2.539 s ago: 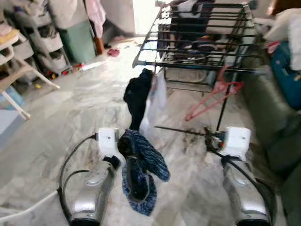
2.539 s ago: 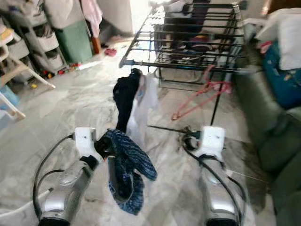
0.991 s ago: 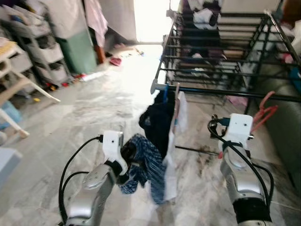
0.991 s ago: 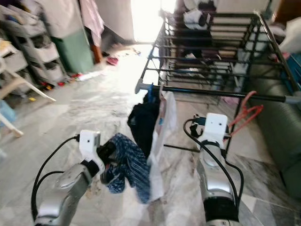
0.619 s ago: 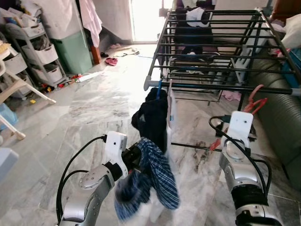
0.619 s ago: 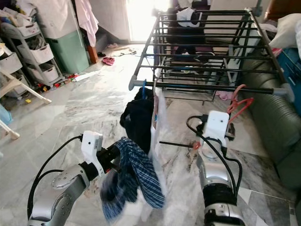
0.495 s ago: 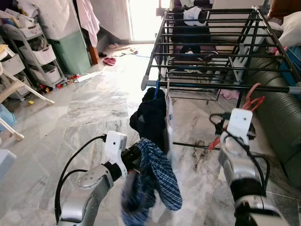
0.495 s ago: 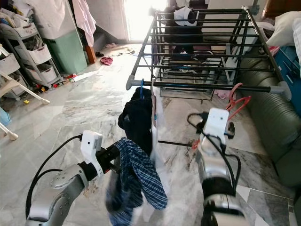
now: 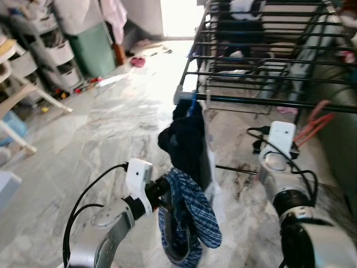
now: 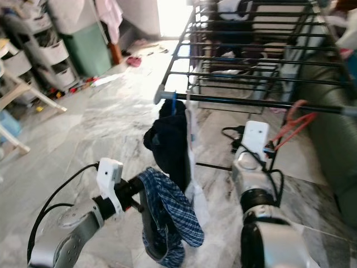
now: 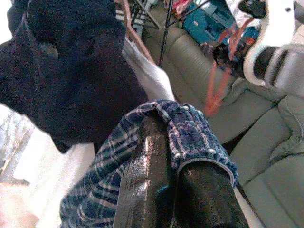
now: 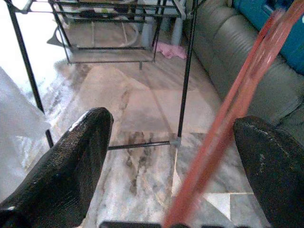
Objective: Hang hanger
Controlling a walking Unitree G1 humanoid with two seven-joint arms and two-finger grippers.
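Carrying step: left end effector point(image 11: 175, 156) clamped on plaid cloth point(image 9: 187, 215), centre frame; right end effector point(image 12: 175, 156), fingers spread, straddles red hanger point(image 9: 311, 121) right of centre. Next: grip red hanger on drying rack point(image 9: 262, 61).

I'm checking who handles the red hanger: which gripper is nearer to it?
Right. The red hanger runs between the open fingers of the right gripper; the left gripper, shut on the plaid cloth, is across from it.

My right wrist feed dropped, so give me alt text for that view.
The right hand is open, its two black fingers spread wide, and a red hanger runs slantwise between them. Beyond lie marble floor, the drying rack's black legs and a grey-green sofa.
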